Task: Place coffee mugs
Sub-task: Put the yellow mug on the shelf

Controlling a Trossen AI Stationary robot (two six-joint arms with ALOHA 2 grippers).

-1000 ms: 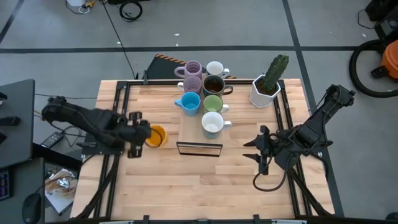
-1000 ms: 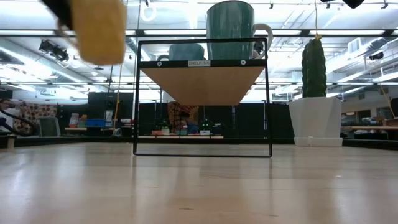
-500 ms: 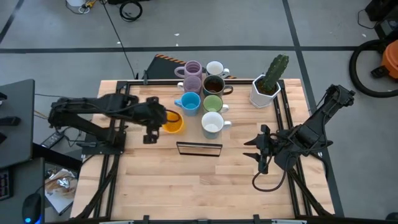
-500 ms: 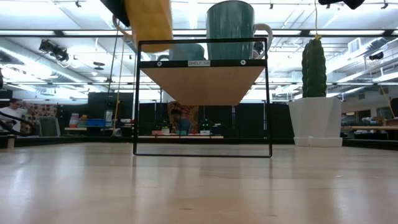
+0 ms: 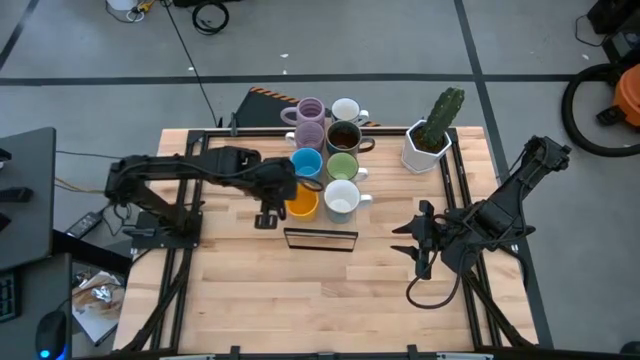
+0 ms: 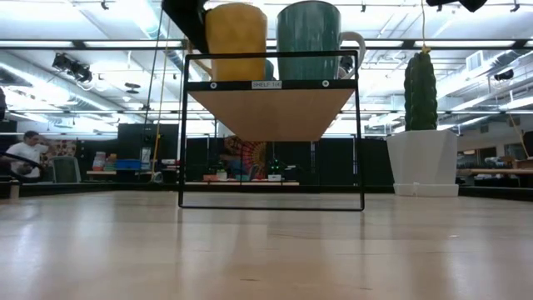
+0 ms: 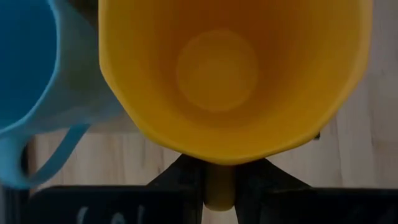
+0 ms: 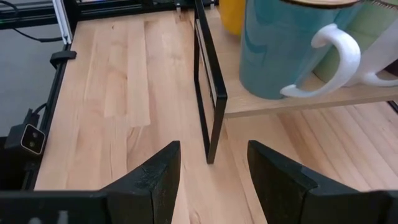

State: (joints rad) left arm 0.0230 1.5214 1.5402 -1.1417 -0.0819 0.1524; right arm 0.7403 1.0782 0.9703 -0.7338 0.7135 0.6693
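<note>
The orange mug (image 5: 301, 203) stands upright at the front left of the shelf's wooden board (image 5: 297, 214), held by my left gripper (image 5: 279, 204), which is shut on it. It fills the left wrist view (image 7: 230, 74), with the blue mug (image 7: 37, 74) close beside it. In the low view the orange mug (image 6: 236, 29) is level with the teal-sided, white-handled mug (image 6: 308, 29). The two lilac mugs (image 5: 310, 122), a white mug (image 5: 346, 110), the brown mug (image 5: 343, 135) and the green mug (image 5: 342, 166) stand behind them. My right gripper (image 5: 415, 243) waits open to the shelf's right. My left gripper pinches the orange mug's handle (image 7: 219, 186) between its two fingers (image 7: 183, 180), reaching steeply down from the table's left. The mug is upright with its base at the height of the shelf board; I cannot tell whether it rests on the board.
The shelf is a wooden board on a black wire frame (image 5: 320, 238), raised above the table (image 5: 330, 300). A white faceted planter with a cactus (image 5: 430, 140) stands at the far right. Bare wood lies in front of the shelf. People show in the room behind.
My left gripper has carried the orange mug from the table's left side toward the right, over to the shelf's front left spot beside the blue mug and the white-handled mug. It has stayed shut on the handle. The right arm has kept still.
</note>
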